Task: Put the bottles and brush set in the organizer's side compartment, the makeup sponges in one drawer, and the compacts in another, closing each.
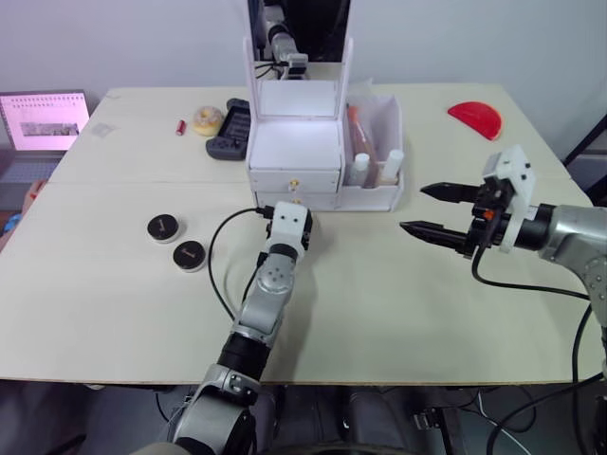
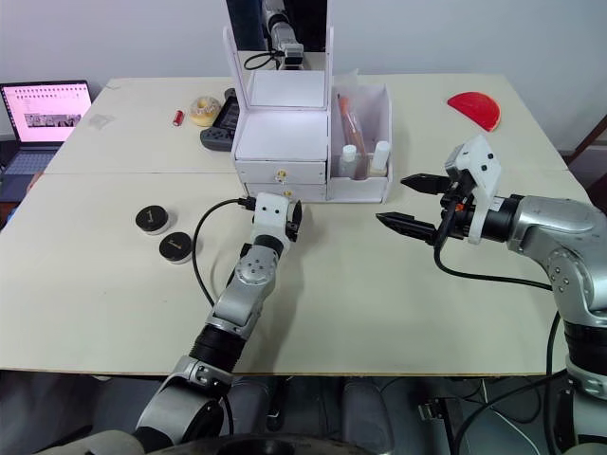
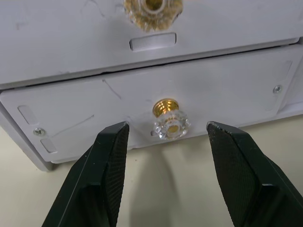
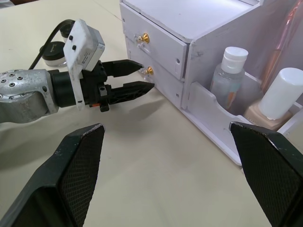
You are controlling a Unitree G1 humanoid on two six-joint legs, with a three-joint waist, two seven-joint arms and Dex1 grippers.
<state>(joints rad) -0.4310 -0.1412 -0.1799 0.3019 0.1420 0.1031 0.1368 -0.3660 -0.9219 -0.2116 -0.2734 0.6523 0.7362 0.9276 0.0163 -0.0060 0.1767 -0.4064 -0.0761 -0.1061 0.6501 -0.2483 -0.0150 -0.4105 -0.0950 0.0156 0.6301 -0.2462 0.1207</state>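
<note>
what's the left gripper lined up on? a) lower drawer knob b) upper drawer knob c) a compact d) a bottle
a: the left gripper is open, its fingers either side of the lower drawer knob, not yet touching it.

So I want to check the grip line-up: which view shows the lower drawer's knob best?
The left wrist view: the lower drawer knob sits large and centred between the open left gripper. The right wrist view shows it small, at that gripper's fingertips. In the head views the left gripper partly covers it.
</note>
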